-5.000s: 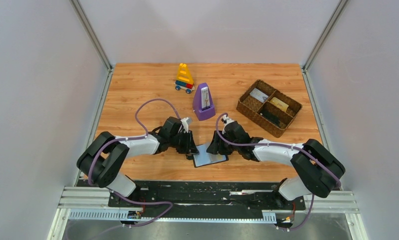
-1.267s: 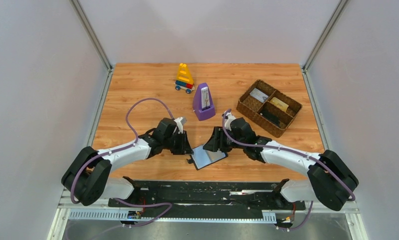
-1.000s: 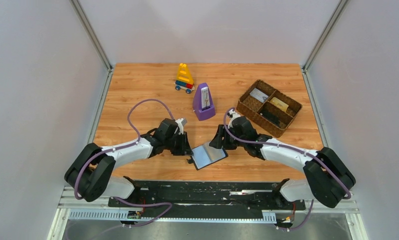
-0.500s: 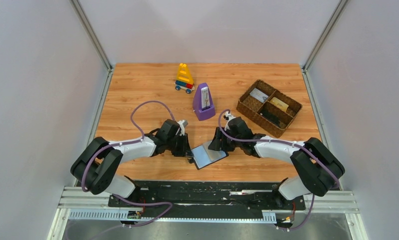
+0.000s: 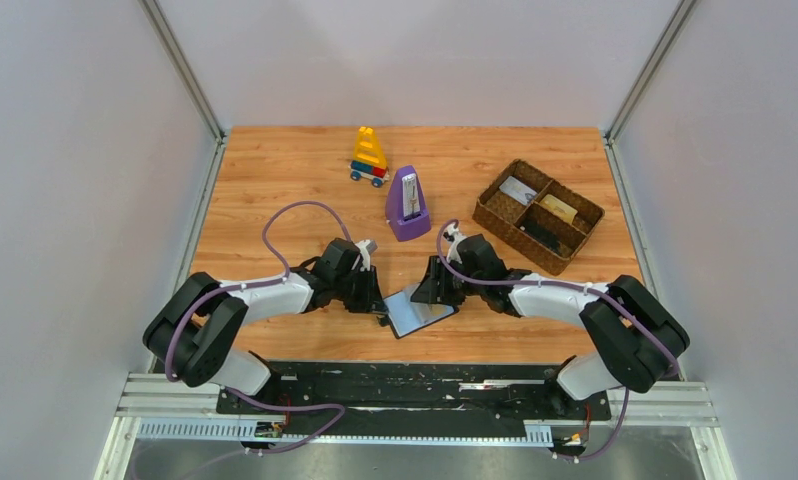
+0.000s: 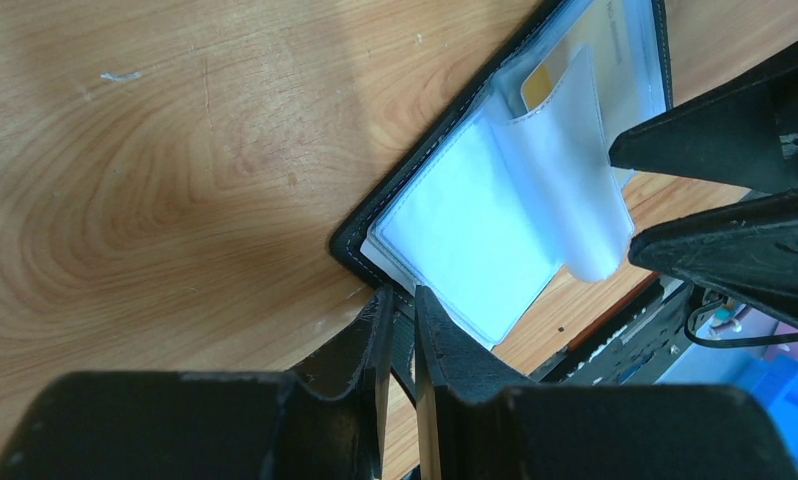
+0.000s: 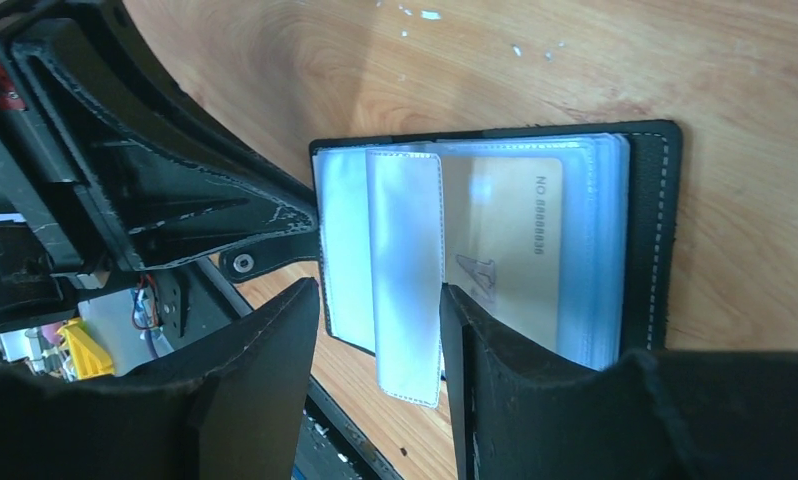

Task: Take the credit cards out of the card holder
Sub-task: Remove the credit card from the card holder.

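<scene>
Card holder (image 5: pixel 418 311) open on worktop (image 5: pixel 295 180), near front edge. My left fingers (image 6: pixel 440 350) clenched on its rim; right fingers (image 7: pixel 495 370) released, astride clear sleeve (image 7: pixel 405 280). Pin rim down, pinch yellow card (image 7: pixel 505 250) edge, slide straight out.

Far-side clutter
Purple metronome (image 5: pixel 407 204) stands between a block toy car (image 5: pixel 369 156) and a brown woven divided tray (image 5: pixel 515 245).

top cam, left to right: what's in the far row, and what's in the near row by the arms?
Far: yellow toy car → purple metronome → woven tray. Near: left tool → card holder → right tool.
</scene>
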Robot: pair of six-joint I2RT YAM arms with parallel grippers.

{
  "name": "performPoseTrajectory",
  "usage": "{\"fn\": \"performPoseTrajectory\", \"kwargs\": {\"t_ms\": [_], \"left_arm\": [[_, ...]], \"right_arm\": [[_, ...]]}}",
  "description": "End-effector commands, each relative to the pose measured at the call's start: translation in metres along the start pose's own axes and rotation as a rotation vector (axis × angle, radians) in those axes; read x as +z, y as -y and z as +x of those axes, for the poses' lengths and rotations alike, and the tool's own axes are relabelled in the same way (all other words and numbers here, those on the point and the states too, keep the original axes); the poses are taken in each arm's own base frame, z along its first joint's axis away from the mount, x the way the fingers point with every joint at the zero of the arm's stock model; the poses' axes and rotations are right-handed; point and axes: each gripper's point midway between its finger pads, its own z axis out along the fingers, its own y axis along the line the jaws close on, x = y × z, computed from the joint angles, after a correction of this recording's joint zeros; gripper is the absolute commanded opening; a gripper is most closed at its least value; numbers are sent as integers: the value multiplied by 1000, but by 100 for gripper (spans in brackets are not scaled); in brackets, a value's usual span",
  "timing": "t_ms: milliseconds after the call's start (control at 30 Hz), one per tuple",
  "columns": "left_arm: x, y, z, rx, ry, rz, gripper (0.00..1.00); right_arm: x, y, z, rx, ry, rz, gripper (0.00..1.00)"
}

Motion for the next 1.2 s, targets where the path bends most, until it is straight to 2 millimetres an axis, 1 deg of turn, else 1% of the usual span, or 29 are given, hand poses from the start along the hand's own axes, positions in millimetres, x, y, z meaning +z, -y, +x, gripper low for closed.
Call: {"fn": "performPoseTrajectory", "kwargs": {"t_ms": [0, 167, 200, 300, 333, 367, 433, 467, 567, 700, 767, 867, 1000, 1033, 1067, 1167], "left_arm": [[1, -4, -5, 26, 21, -23, 22], [-11, 5, -12, 19, 57, -15, 24], [-15, 6, -17, 15, 80, -22, 25], [-27, 5, -23, -1, 115, -56, 27], [-33, 7, -29, -6, 146, -59, 28], [-37, 7, -29, -11, 150, -67, 28], [-46, 12, -34, -13, 175, -65, 29], [-52, 18, -36, -11, 187, -45, 30], [-61, 33, -39, -4, 204, 11, 32], [-69, 49, -41, 7, 203, 74, 35], [-68, 56, -42, 14, 189, 108, 35], [-65, 67, -43, 19, 180, 163, 35], [-58, 72, -45, 18, 174, 183, 35], [-53, 70, -44, 10, 164, 175, 35], [-50, 71, -45, 8, 169, 179, 35], [-34, 66, -43, -16, 145, 172, 35]], "right_arm": [[3, -23, -4, -11, 11, -90, 49], [7, -32, 2, -4, -11, -128, 49], [7, -36, 2, -7, -12, -137, 49], [7, -50, 2, -22, -14, -169, 48], [8, -56, 3, -29, -17, -184, 48], [8, -62, 5, -27, -26, -203, 48], [9, -72, 10, -25, -49, -235, 49], [10, -76, 13, -26, -62, -247, 48], [8, -79, 16, -41, -80, -255, 48], [-2, -68, 5, -102, -26, -179, 49], [-10, -61, -2, -115, -4, -153, 48], [-22, -47, -15, -113, 35, -109, 44], [-33, -25, -28, -106, 73, -48, 38], [-34, -20, -32, -109, 83, -35, 37], [-35, -11, -32, -102, 78, -5, 35], [-32, 15, -39, -79, 80, 65, 33]]}}
